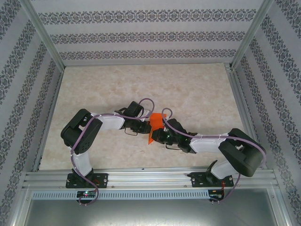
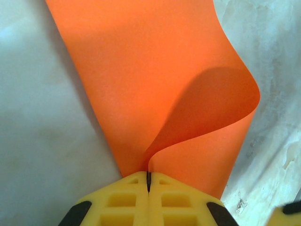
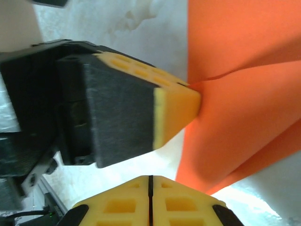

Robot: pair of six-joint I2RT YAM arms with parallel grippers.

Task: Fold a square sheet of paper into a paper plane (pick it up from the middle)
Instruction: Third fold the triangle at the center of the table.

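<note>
Clamped shut in the left gripper [image 2: 148,178]: the square sheet of paper [image 2: 155,84], one corner curled over (mid-table, between both arms). Right gripper [image 3: 150,182] jaws pressed flat together, just beside the sheet, over the marbled table [image 2: 37,117].

I'm looking at a beige marbled tabletop [image 1: 188,89], boxed in by white walls with grey floral-striped wallpaper [image 1: 141,33] and silver aluminium frame posts [image 1: 43,35], evenly lit.

Orange-red square paper sheet [image 1: 155,123] above marbled table [image 1: 197,89].
Left gripper [image 1: 145,127] at its left edge, right gripper [image 1: 161,135] just right.
</note>
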